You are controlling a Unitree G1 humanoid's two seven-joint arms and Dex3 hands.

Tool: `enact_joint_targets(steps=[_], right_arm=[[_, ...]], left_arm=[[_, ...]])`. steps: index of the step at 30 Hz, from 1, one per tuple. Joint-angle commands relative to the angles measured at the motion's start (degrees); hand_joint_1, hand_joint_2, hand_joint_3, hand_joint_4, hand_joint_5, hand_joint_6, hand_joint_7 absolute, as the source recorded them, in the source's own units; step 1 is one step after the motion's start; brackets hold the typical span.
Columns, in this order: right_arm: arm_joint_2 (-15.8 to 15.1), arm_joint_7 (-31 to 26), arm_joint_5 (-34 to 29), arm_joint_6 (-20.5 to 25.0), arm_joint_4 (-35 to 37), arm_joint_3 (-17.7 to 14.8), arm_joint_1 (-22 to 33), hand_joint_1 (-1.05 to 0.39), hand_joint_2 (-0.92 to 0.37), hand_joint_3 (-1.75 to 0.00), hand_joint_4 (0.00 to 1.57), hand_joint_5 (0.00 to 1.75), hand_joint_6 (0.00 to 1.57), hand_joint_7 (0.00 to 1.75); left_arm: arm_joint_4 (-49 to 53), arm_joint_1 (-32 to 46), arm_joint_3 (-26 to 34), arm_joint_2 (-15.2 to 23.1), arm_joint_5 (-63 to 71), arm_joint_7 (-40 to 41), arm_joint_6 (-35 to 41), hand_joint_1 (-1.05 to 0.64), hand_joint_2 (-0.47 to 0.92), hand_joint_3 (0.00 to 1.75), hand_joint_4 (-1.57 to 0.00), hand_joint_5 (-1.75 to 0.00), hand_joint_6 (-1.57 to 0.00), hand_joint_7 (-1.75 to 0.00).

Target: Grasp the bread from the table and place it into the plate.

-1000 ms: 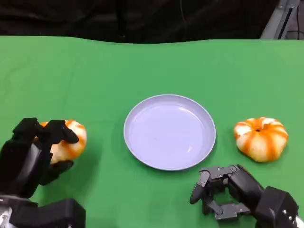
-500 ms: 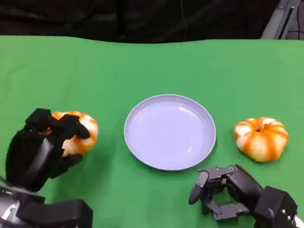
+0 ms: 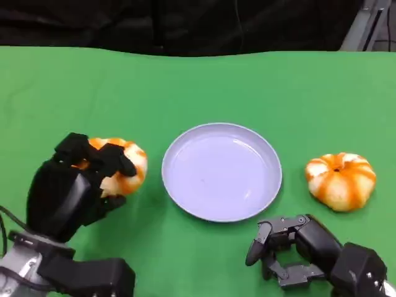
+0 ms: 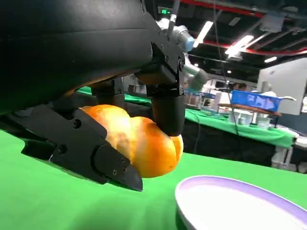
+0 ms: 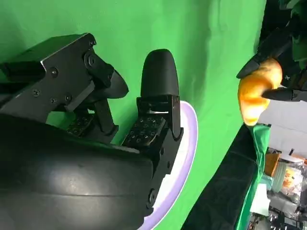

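**Table inventory: left hand holding one bread beside the plate**

Left hand point(image 3: 73, 185): fingers closed around an orange-and-white bread point(image 3: 124, 167), gripping it from above and from the near side. In the left wrist view the bread point(image 4: 139, 143) sat clamped between the fingers point(image 4: 168, 108) above and a black finger below, clear of the green table point(image 3: 204, 86). This bread was just left of the plate's left rim, not over it.

Right hand point(image 3: 291, 250): held nothing; fingers curled loosely inward, apart from each other, touching no item. It sat near the plate's near-right edge.

Count: two breads, one plate, two hands.
- Bread, held: as above.
- Second bread point(image 3: 340, 179): resting on the table right of the plate, apart from it, untouched.
- Plate point(image 3: 185, 201): pale lavender, round, centre of the table, nothing in it.

Pose: left forearm came up from the near-left corner, hand raised and angled toward the plate. Right forearm entered from the near-right corner, hand low, fingers pointing left.
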Motion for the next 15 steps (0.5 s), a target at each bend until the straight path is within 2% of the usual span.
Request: enact_joint_targets(steps=[1,15], right_arm=[[-0.64,-0.63,0.00,-0.38,0.28,-0.01,-0.59,0.19,-0.56,-1.08,0.99,1.33,1.00,0.96],[-0.48,-0.98,-0.06,0.00,0.46,0.07,-0.59,0.20,-0.56,-1.09,0.99,1.31,1.00,0.96]], left_arm=[[0.26,-2.29,-0.18,0.25,0.71,1.29,-0.48,-0.10,0.82,0.01,-0.66,-1.75,-0.61,-1.53],[-2.48,-4.34,-0.43,0.62,1.03,0.15,-1.48,-0.07,0.81,0.00,-0.65,-1.75,-0.57,-1.58]])
